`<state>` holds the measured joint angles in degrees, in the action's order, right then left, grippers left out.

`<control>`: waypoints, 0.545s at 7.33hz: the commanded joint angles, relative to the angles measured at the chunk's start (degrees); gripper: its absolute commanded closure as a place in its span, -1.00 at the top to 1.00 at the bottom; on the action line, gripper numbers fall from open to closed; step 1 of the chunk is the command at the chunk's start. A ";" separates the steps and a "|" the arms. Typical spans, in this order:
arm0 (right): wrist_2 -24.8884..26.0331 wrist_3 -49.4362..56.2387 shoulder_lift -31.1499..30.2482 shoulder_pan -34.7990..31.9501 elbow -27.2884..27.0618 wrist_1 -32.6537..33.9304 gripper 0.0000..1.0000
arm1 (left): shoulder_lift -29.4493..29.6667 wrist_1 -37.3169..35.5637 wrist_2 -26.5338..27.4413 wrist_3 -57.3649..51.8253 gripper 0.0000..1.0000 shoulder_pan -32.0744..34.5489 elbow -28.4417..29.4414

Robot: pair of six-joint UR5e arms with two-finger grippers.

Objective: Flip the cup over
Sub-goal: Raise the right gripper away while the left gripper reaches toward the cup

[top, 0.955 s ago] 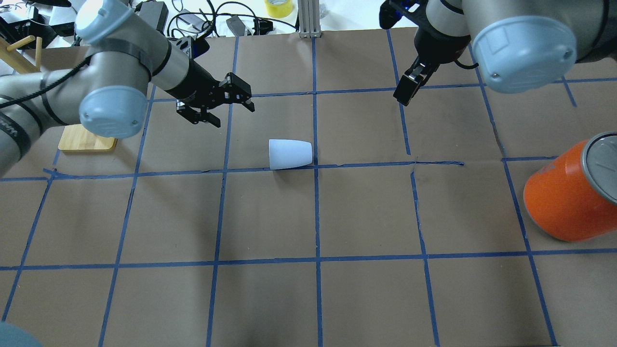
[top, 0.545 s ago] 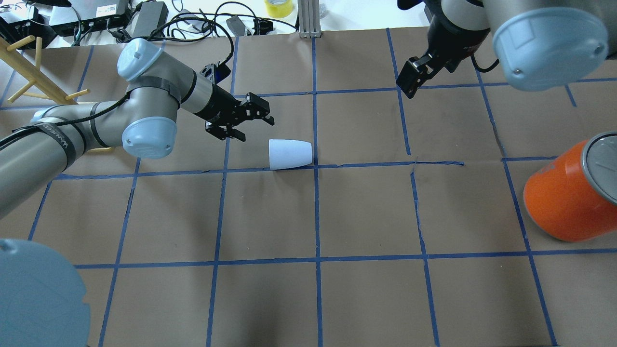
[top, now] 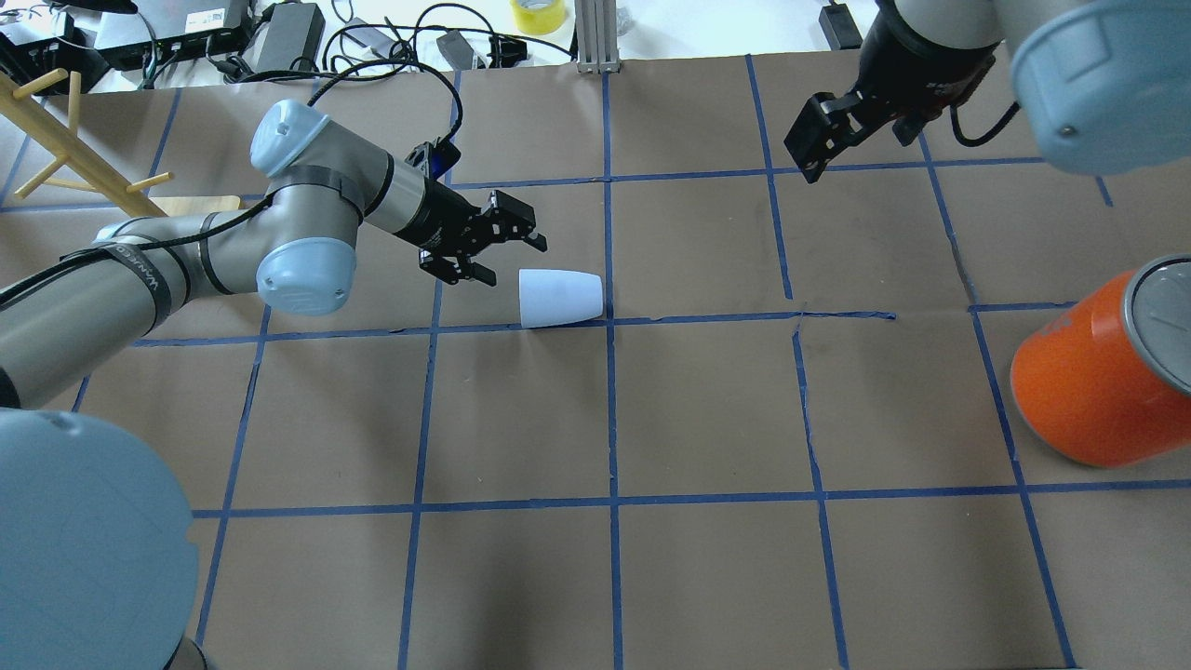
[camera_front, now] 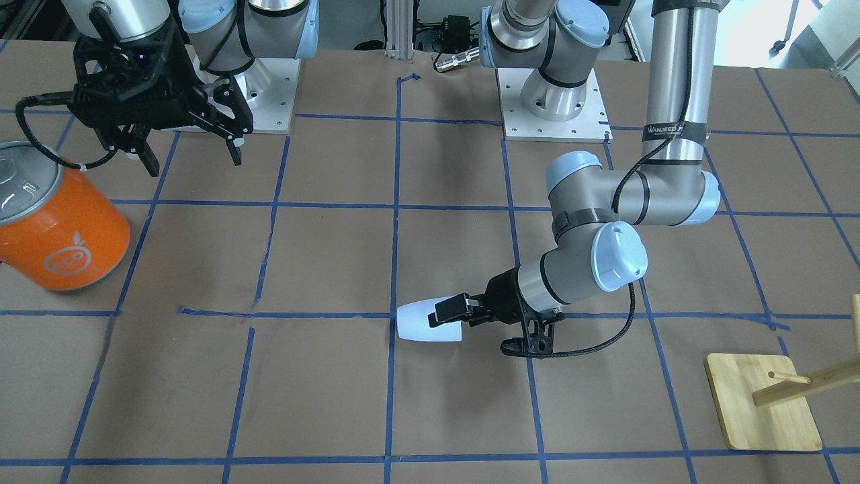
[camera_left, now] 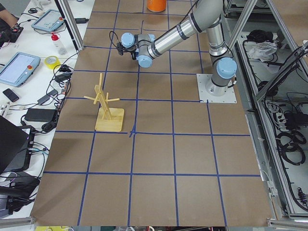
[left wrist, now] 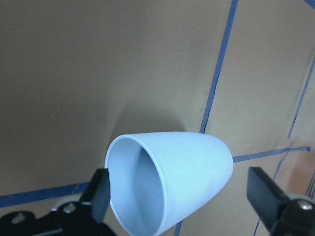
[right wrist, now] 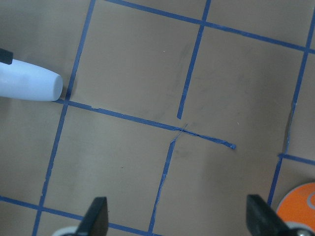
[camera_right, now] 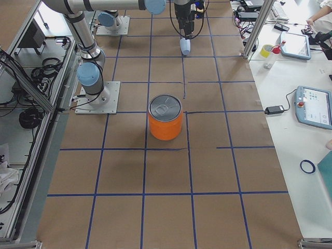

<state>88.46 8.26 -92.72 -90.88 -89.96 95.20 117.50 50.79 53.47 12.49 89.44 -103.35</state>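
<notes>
The pale blue-white cup (top: 558, 298) lies on its side on the brown paper, its open mouth towards my left gripper. It also shows in the front view (camera_front: 423, 323) and the left wrist view (left wrist: 172, 177). My left gripper (top: 515, 261) is open and low at the cup's mouth end. In the left wrist view the mouth sits between the two fingers (left wrist: 101, 191), which stand apart from it. My right gripper (top: 819, 140) is open and empty, high over the far right of the table. Its wrist view shows the cup (right wrist: 29, 86) at the left edge.
A large orange can (top: 1098, 372) with a silver lid stands at the right edge, also in the front view (camera_front: 57, 222). A wooden peg rack (top: 74, 149) on a bamboo base (camera_front: 762, 403) stands at the far left. Cables and boxes lie beyond the far table edge.
My left gripper has moved right and down, from well left of the cup to its mouth end. My right gripper has drawn back, up and to the right.
</notes>
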 commanded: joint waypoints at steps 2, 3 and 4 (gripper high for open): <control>0.83 -5.00 -0.35 0.00 -0.48 -0.63 1.00 | 0.01 0.10 0.05 2.10 0.57 1.96 -0.18; 0.75 -5.79 -0.35 0.08 -0.48 -0.54 1.00 | 0.09 0.19 0.14 2.19 -0.39 2.40 -0.18; 0.83 -5.71 -0.27 0.00 -0.48 -0.63 1.00 | -0.08 0.19 0.05 3.41 -0.99 2.40 0.16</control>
<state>89.22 2.86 -93.03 -90.83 -90.42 94.63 117.53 50.93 53.56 14.93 91.59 -103.42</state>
